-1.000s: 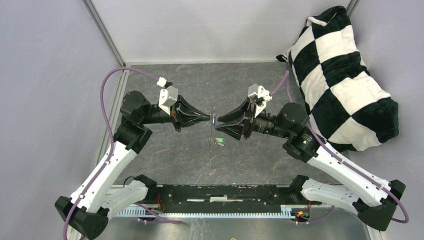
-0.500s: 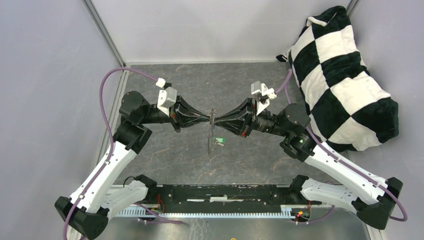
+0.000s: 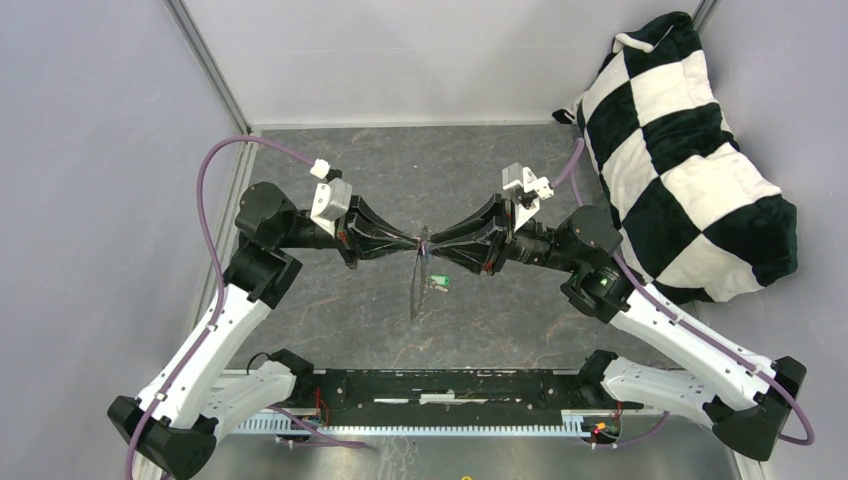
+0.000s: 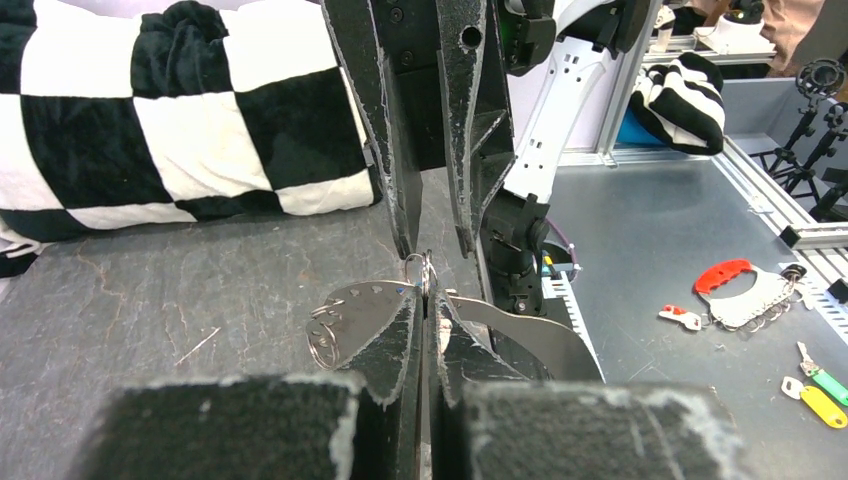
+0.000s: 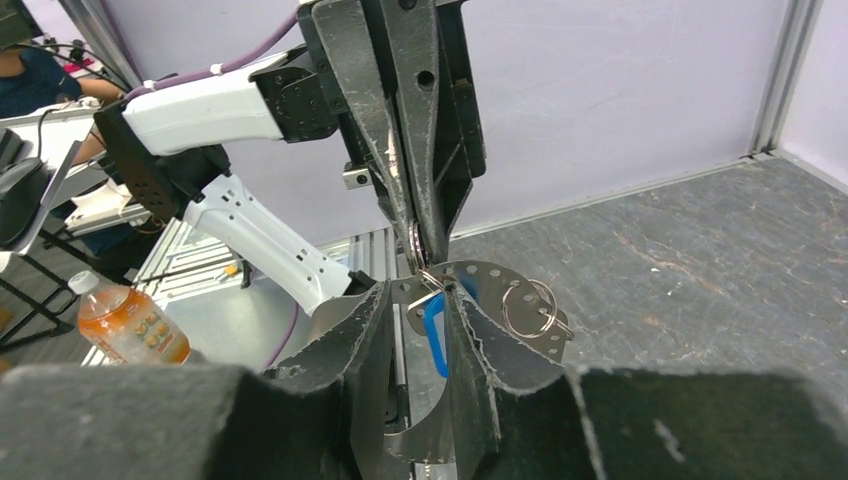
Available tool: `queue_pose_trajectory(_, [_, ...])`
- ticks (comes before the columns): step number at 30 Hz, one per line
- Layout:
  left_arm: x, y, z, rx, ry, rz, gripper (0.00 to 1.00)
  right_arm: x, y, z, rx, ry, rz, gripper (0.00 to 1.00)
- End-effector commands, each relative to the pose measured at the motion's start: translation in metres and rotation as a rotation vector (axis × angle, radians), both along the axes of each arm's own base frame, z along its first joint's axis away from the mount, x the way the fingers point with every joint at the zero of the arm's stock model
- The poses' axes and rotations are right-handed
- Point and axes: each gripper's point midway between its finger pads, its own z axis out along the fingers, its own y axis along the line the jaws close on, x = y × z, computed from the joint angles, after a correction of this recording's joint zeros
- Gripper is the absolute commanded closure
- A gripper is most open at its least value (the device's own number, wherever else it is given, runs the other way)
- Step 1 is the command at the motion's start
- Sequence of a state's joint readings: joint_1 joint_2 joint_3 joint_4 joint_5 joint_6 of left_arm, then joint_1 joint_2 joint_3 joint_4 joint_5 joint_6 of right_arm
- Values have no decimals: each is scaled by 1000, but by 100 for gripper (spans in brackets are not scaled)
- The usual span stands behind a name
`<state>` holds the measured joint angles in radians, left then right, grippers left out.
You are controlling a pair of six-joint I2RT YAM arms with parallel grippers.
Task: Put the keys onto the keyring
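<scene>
The keyring (image 3: 416, 296) is a flat curved silver plate with holes and small split rings. It hangs edge-on above the table between both arms. My left gripper (image 4: 428, 300) is shut on its top edge, and the plate (image 4: 350, 312) spreads to both sides of the fingers. My right gripper (image 5: 418, 292) faces it tip to tip, jaws apart. The blue-headed key (image 5: 434, 336) hangs between them from a small ring on the plate (image 5: 500, 285). The green-headed key (image 3: 437, 282) lies on the table below.
A black-and-white checkered pillow (image 3: 690, 150) fills the table's right rear corner. Grey walls close the back and left. A black rail (image 3: 430, 385) runs along the near edge. Beyond the table are spare keyrings and tags (image 4: 745, 292) on a metal bench, and a bottle (image 5: 125, 325).
My right gripper has risen to meet the left fingertips, and its jaws have narrowed from part open. The left arm and the keyring have shifted slightly. The green key has stayed put.
</scene>
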<state>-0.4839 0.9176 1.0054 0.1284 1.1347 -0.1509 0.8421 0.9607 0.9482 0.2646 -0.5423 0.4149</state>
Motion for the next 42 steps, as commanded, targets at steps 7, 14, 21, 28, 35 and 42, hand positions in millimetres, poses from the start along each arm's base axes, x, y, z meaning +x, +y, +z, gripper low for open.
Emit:
queue_pose_trajectory(7, [-12, 4, 23, -29, -70, -28, 98, -16, 3, 13, 36, -37, 104, 69])
queue_pose_trajectory(14, [-12, 3, 20, -22, -67, -30, 98, -24, 4, 16, 56, -52, 151, 68])
queue_pose_trajectory(21, [-11, 4, 21, -21, -71, -27, 98, -22, 6, 14, 48, -44, 154, 71])
queue_pose_trajectory(28, [-13, 4, 24, -22, -76, -35, 98, -10, 0, 10, 26, -75, 56, 61])
queue_pose_trajectory(35, [-14, 4, 24, -21, -76, -43, 98, -13, 7, 8, 35, -63, 108, 58])
queue_pose_trajectory(42, [-16, 5, 25, -17, -85, -43, 98, -11, 1, 8, -10, -116, 78, 57])
